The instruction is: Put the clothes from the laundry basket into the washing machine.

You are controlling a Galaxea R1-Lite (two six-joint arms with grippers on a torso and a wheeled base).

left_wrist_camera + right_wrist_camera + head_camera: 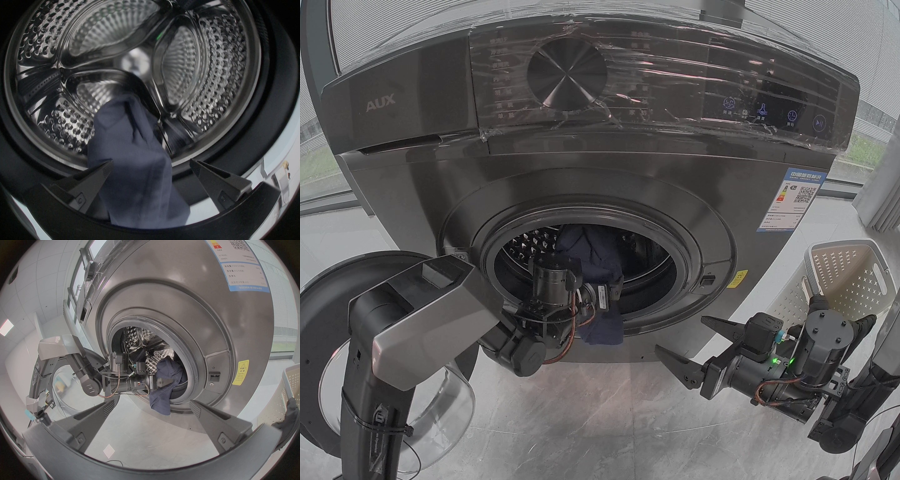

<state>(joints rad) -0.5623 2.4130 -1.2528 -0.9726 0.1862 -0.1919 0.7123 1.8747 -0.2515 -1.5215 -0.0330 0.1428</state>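
L gripper (151,162) at drum (212,78) mouth, jaws wide, navy garment (131,140) loose between, tail hanging outside: nudge farther in before backing out. R gripper (680,334) wide, empty, nr laundry basket (850,269).

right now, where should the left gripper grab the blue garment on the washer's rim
Probably the tail of the blue garment hanging outside below the door rim, left gripper coming from the front: that part dangles free, the rest already lies in the drum.
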